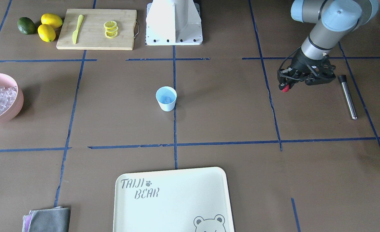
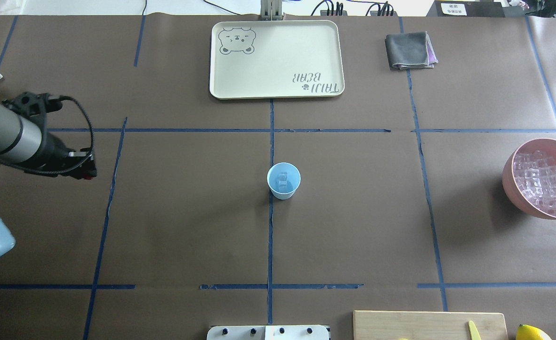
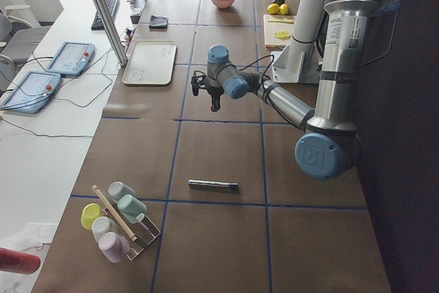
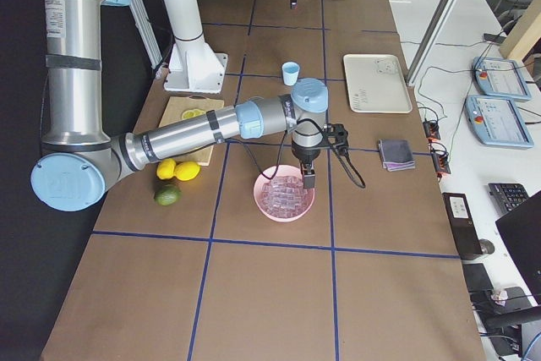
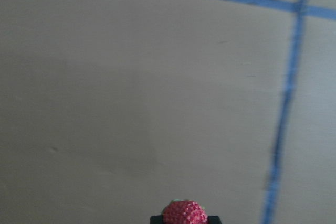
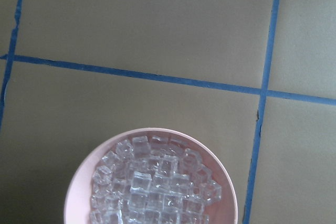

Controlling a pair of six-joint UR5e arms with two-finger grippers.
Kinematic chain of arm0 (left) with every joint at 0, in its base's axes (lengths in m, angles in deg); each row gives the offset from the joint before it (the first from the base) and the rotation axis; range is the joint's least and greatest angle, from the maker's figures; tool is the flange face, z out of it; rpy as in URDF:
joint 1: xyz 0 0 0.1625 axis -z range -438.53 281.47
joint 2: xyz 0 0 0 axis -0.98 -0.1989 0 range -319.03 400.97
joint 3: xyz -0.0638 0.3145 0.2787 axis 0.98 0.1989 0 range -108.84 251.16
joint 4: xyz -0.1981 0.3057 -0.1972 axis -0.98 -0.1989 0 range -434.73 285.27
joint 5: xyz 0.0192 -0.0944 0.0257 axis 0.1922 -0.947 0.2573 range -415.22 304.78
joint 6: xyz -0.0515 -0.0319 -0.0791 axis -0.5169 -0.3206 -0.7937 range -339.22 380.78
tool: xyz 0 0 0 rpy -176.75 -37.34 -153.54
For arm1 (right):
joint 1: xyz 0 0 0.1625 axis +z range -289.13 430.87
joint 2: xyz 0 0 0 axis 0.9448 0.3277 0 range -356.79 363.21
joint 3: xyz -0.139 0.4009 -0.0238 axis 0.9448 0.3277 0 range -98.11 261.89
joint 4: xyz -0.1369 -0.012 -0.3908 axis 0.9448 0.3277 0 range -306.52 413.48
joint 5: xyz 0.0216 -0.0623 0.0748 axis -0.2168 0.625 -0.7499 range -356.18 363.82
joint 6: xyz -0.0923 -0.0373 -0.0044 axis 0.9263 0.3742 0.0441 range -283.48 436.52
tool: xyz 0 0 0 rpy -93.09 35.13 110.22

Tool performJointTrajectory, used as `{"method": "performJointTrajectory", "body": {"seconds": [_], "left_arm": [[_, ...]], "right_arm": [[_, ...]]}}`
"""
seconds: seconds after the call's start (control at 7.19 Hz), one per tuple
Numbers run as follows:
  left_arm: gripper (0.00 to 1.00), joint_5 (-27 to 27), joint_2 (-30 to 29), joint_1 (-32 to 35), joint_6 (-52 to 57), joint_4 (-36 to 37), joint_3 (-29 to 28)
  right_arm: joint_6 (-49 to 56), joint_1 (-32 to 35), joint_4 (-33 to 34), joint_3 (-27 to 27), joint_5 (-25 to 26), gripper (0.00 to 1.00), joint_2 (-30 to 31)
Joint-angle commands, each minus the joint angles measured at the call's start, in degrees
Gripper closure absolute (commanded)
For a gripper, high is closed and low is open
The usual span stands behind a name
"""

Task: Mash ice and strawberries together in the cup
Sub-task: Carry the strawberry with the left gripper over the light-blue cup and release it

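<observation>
Some ice (image 2: 282, 179) seemingly lies in the cup (image 1: 166, 106), the left hand (image 1: 285, 87) grips the strawberry (image 5: 184, 213) well apart from it, I cannot tell whether the right hand (image 4: 309, 178) is open or closed, and mashing is not begun.

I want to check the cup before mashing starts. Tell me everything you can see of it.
The cup is small, light blue and looks plastic, tapered toward its base, with no handle. It stands upright and open-topped in the middle of the brown table, its base at a blue tape line. At the bottom inside lies what looks like a clear piece of ice. Nothing else touches it.
</observation>
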Motion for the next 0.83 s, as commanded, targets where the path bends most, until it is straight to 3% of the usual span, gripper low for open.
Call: {"method": "performJointTrajectory", "body": {"seconds": [0.0,0.14,0.42,0.7], "left_arm": [[1.00,-0.38,-19.52,-1.94,-8.35,14.17,-0.84],[1.00,-0.03,-25.33,-5.61,-14.49,10.78,-6.09],[1.00,0.49,-35.63,-9.59,-25.15,-2.99,-21.02],[1.00,1.54,-39.79,-12.49,-25.98,-7.35,-27.65]], "right_arm": [[11.25,5.27,0.00,2.60,-0.63,0.01,3.49],[14.27,6.51,-0.09,3.14,-0.71,0.01,5.24],[16.50,7.92,-0.09,3.32,-1.06,0.01,6.75],[16.15,8.45,0.00,4.02,-4.12,0.01,6.93]]}}
